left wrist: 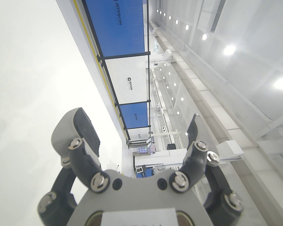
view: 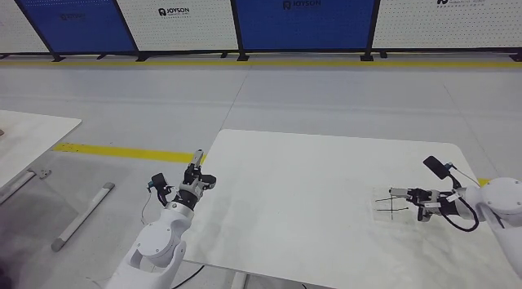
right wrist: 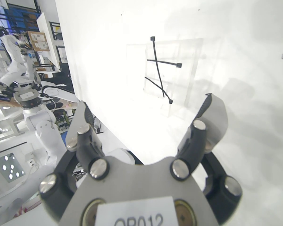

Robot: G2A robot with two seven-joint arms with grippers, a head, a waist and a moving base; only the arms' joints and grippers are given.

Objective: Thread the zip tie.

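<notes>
Currently, the right gripper [right wrist: 147, 104] is wide open and empty, near three black zip ties [right wrist: 158, 71]; the left gripper [left wrist: 136, 115] likewise, touching nothing.

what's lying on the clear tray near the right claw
Three black zip ties lie crossed on the clear tray, all three heads visible. The white table shows through the tray. At the crossings, I cannot tell which tie lies on top.
</notes>
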